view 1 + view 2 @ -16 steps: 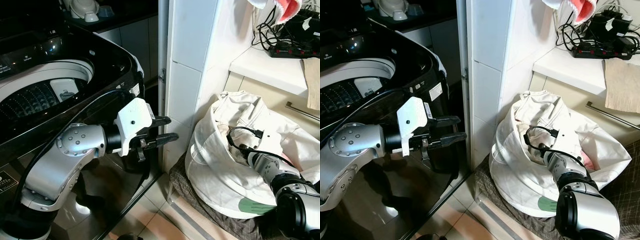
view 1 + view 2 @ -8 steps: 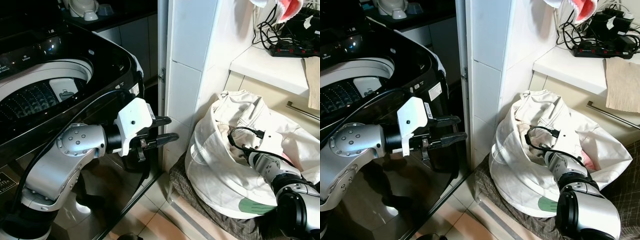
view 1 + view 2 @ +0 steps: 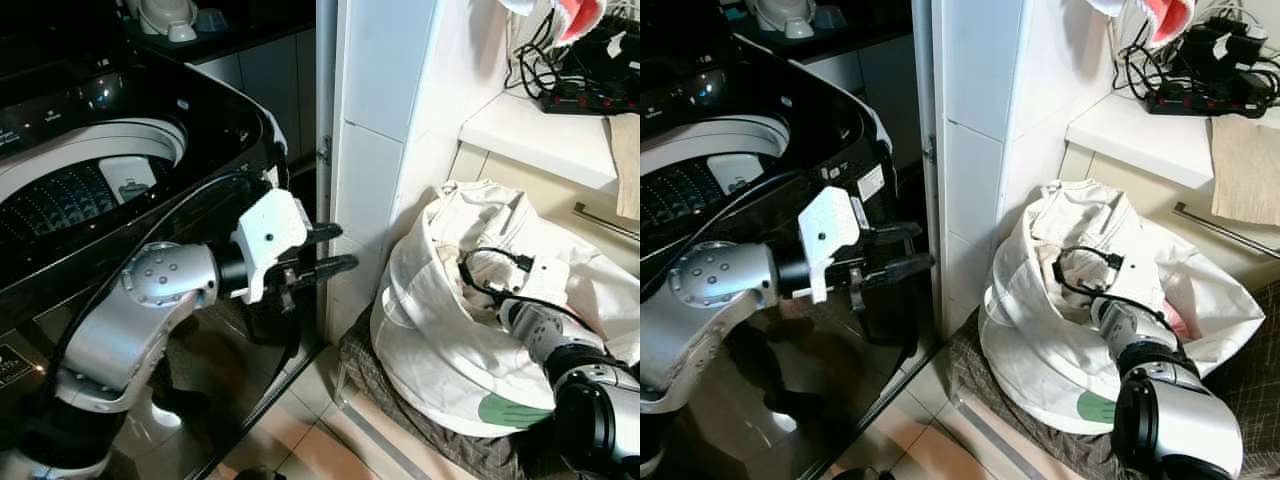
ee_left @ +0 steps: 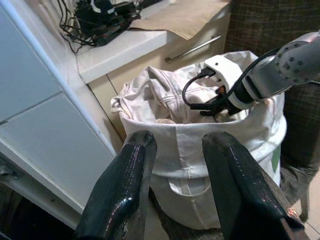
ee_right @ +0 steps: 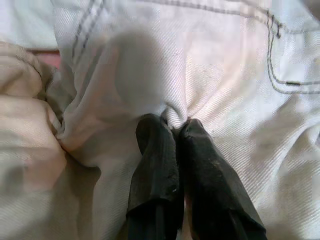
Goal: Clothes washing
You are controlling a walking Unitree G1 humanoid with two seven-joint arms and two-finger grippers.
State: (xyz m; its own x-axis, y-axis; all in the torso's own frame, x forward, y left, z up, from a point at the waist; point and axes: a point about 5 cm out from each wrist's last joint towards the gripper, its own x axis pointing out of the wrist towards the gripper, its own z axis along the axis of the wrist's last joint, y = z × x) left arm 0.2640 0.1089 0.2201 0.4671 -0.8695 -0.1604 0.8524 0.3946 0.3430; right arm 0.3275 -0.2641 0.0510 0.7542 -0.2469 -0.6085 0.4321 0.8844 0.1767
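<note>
The right hand [image 5: 172, 125] is buried among the white garment [image 5: 200, 65] inside the laundry bag [image 3: 440, 340].

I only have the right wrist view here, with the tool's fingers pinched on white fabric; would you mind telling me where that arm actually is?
Observer: The right tool is down inside the white laundry bag, beside the tiled wall.
Operator: Thanks. What is the left tool doing?
Observer: The left tool is open, held in front of the washing machine, pointing toward the bag.
Operator: Is the washer ready for loading?
Observer: Its lid is up and the drum is exposed.
</note>
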